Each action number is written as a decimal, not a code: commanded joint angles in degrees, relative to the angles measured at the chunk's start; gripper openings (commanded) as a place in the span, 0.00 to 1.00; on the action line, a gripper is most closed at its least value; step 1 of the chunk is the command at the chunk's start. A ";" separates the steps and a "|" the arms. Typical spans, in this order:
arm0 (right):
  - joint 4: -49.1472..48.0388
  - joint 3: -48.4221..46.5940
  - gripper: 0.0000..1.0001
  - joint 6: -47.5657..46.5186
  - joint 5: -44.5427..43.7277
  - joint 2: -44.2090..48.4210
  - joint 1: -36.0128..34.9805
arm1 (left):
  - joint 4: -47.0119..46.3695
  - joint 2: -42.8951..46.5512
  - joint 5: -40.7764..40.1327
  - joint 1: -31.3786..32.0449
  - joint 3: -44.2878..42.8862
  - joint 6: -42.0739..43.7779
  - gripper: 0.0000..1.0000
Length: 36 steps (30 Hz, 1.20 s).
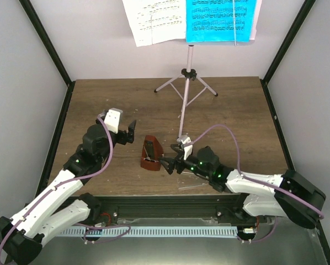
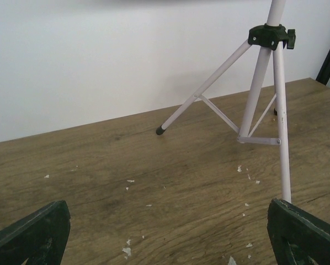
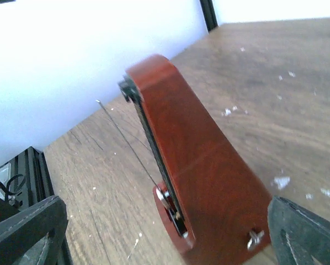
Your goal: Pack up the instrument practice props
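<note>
My right claw (image 1: pixel 166 164) was released, fingers spread wide, pointed at the brown metronome (image 1: pixel 150 154) just beside it. The metronome stood upright on the table (image 1: pixel 99 99), near its front centre. My left claw (image 1: pixel 127 134) was also released and grasped nothing. Behind stood the pink music stand (image 1: pixel 182 110), carrying a white sheet (image 1: pixel 154 19) and a cyan sheet (image 1: pixel 217 19).

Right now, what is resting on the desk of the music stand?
On the music stand rest two sheets side by side: a white sheet and a cyan sheet. They cover the desk almost fully, so its surface cannot be seen.
</note>
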<state>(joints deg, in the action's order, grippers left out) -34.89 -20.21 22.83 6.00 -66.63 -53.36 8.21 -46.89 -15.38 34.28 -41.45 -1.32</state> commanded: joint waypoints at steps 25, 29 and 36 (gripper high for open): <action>-10.02 -15.64 1.00 -19.40 -6.82 -23.77 -0.25 | -1.59 -0.56 -0.36 0.19 0.41 0.98 0.98; -10.35 -14.34 0.99 -18.30 -7.32 -23.06 -0.25 | -1.53 -0.57 -0.39 0.22 0.46 0.90 0.98; -10.57 -12.53 0.96 -16.37 -6.97 -22.13 -0.25 | -1.44 -0.57 -0.27 0.25 0.32 1.06 0.98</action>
<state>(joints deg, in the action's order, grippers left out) -45.04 -33.78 4.89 1.02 -90.19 -53.45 8.19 -47.55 -15.38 34.28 -41.45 -1.04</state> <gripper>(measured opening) 0.972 0.982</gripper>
